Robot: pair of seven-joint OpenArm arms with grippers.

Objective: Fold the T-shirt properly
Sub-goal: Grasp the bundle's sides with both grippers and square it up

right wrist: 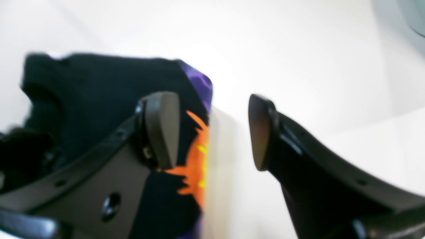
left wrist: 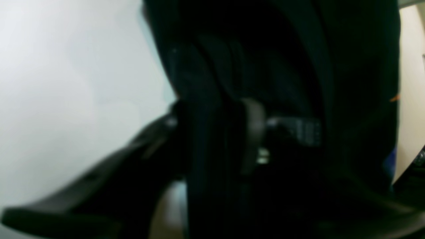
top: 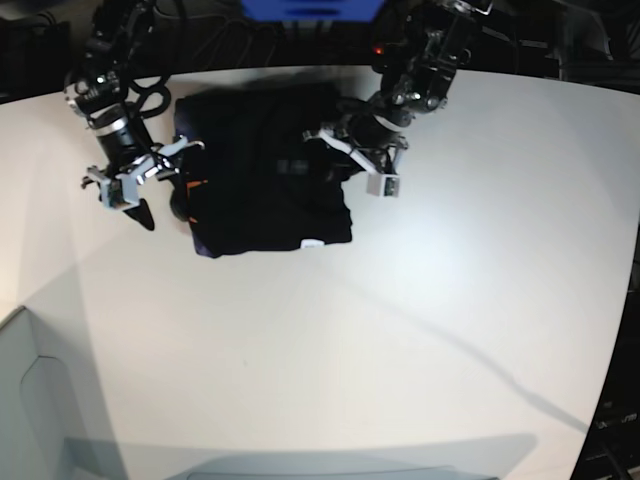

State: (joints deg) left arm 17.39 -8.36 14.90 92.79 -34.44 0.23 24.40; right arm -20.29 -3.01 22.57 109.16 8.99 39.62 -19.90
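While both arms reach down, T-shirt (top: pixel 262 170) between them — right jaws apart.

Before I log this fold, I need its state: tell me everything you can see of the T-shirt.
The T-shirt is black, soft-looking cloth, lying bunched in a roughly squarish, partly folded heap on the white table, near its far edge. An orange and purple print shows along its edge nearest the right gripper, whose jaws stand open beside it, one finger against the cloth. A small white tag shows at the near edge. The left gripper is at the opposite edge, with cloth between its jaws.
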